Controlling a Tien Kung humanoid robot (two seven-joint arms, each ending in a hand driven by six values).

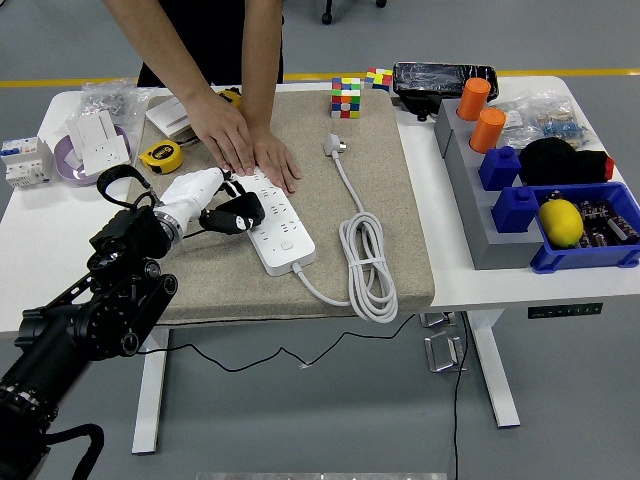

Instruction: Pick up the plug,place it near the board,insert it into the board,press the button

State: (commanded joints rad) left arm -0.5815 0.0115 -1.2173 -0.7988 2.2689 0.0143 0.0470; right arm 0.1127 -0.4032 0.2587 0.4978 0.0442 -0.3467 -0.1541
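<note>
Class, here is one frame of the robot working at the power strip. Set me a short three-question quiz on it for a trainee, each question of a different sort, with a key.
1. True or false: the left robot hand grips the black plug over the white power strip.
2. Multiple choice: what do the person's hands do? A) lift the strip's coiled cord B) press flat on the strip's far end C) hold the yellow tape measure
3. Fill in: the strip's own white plug lies unplugged on the ____ mat, on the near side of the Rubik's cube.

Key: 1 true; 2 B; 3 beige.
</note>
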